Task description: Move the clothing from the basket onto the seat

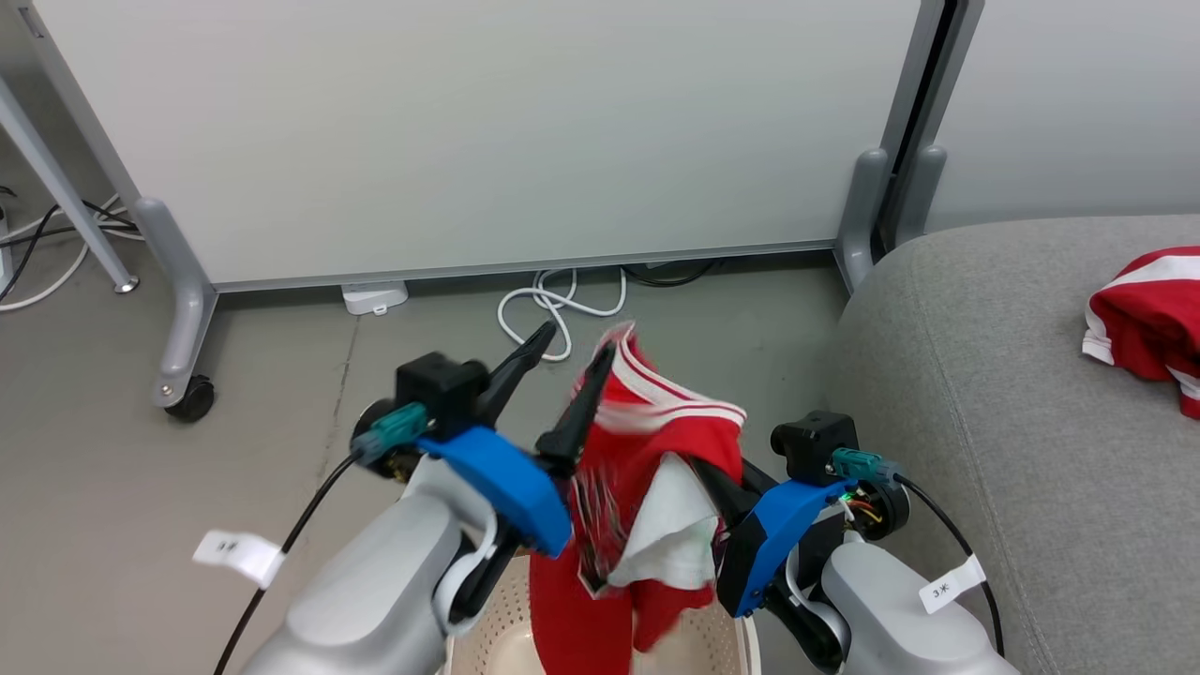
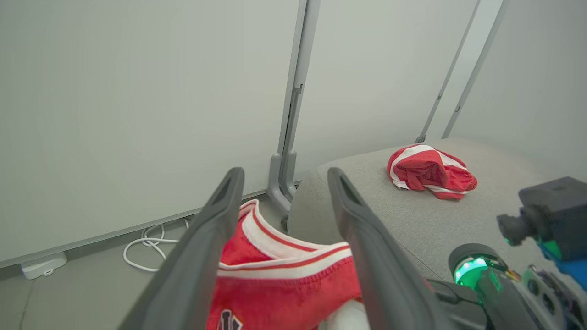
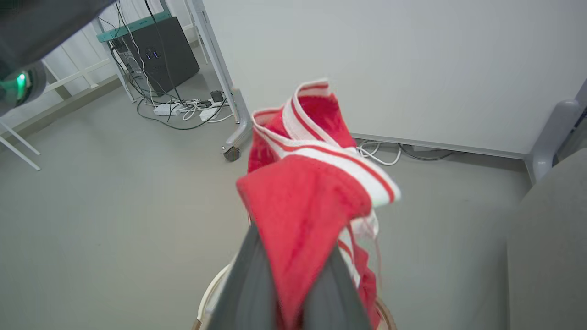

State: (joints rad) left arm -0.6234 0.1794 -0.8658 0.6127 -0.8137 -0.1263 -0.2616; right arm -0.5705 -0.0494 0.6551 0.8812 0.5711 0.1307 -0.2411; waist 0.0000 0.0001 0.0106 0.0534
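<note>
2 pale grey forearms [image 1: 375,581], blue wrist brackets [image 1: 497,483], black cables [image 1: 291,541], white tags [image 1: 239,555], long dark tool fingers [image 1: 520,366]

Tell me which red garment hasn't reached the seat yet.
The red jersey with lettering, hanging above the basket, pinched in the right gripper's jaws. The other red garment already lies crumpled on the grey seat.

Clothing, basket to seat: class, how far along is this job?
Done: one red garment lies on the seat. In hand: the right pincer is shut on the jersey, raised over the basket, its lower end hanging inside; the left pincer stands open beside it. Left: carry the jersey to the seat.
</note>
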